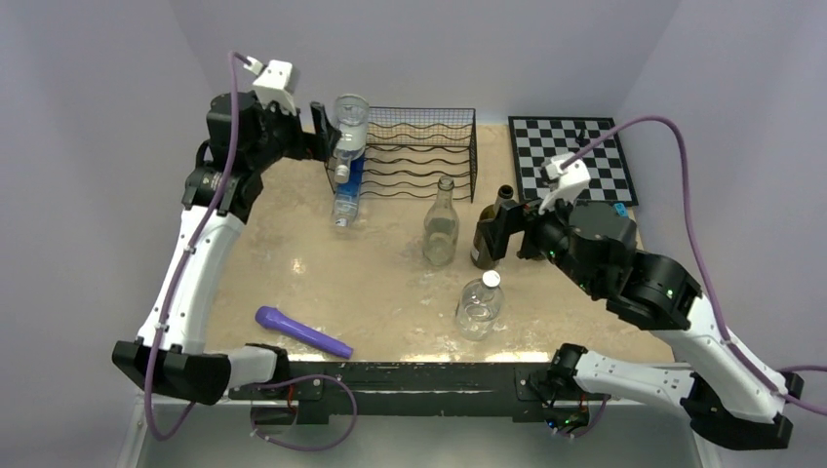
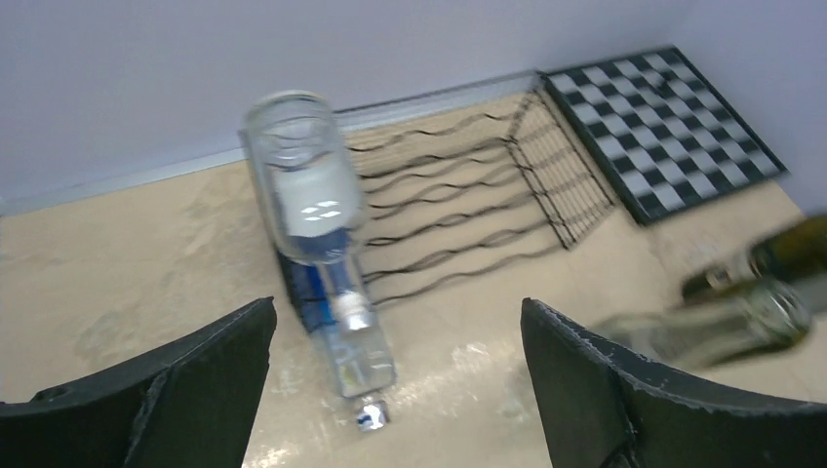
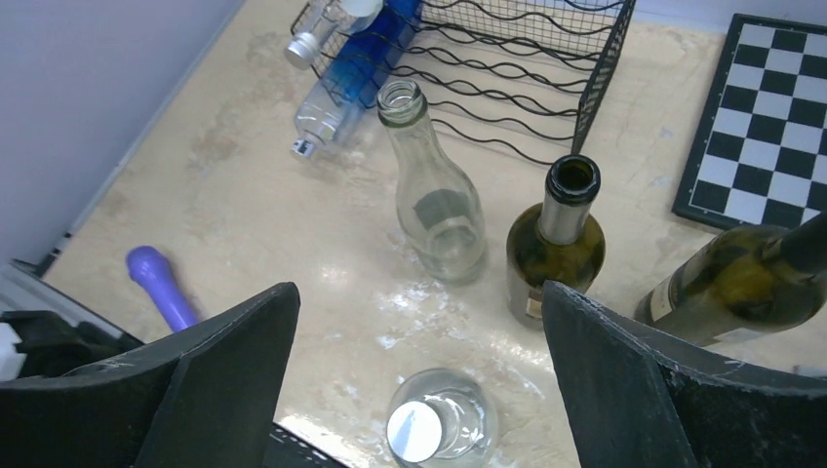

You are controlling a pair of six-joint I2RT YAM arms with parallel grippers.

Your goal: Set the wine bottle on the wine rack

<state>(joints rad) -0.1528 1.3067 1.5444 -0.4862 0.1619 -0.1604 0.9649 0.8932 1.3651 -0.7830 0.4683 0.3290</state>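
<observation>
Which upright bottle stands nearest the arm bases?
The small white-capped plastic bottle; the clear glass bottle and green bottle stand farther back, nearer the rack.

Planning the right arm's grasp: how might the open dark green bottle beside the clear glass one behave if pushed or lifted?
The dark green bottle looks smooth and glossy, probably slippery. Tall, narrow, upright: a high push may tip it.

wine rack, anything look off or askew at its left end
Yes. At the wine rack's left end a clear bottle sits steeply tilted, base up. Beneath it a plastic bottle pokes out the front, cap down on the table.
</observation>
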